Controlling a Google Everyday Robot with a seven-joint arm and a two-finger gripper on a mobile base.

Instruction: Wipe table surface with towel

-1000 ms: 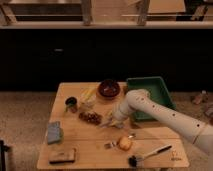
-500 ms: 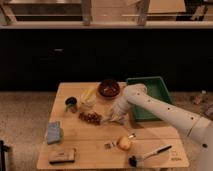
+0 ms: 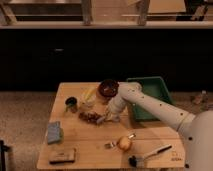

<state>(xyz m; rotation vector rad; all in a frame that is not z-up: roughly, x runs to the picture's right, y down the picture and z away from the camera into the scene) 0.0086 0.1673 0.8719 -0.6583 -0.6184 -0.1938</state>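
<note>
Warm overhead light falling on table surface (image 3: 95,145); dark cabinets behind it staying dim. Whole view looking soft, blurred. Gripper (image 3: 107,118) casting faint shadow beside it.

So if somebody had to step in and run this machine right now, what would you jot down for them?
Gripper: shut, low over the middle of the table surface, next to a dark reddish clump. Whether it holds anything cannot be made out.
Towel: a pale cloth shows just under the arm by the gripper; probably the towel, but hard to confirm.
Other things: dark red bowl and green bin at the back, blue-grey block and brown block at the left, black brush at the front.
Done: arm is down at the tabletop.
Left: wiping the surface; no wiped area can be told apart.
</note>
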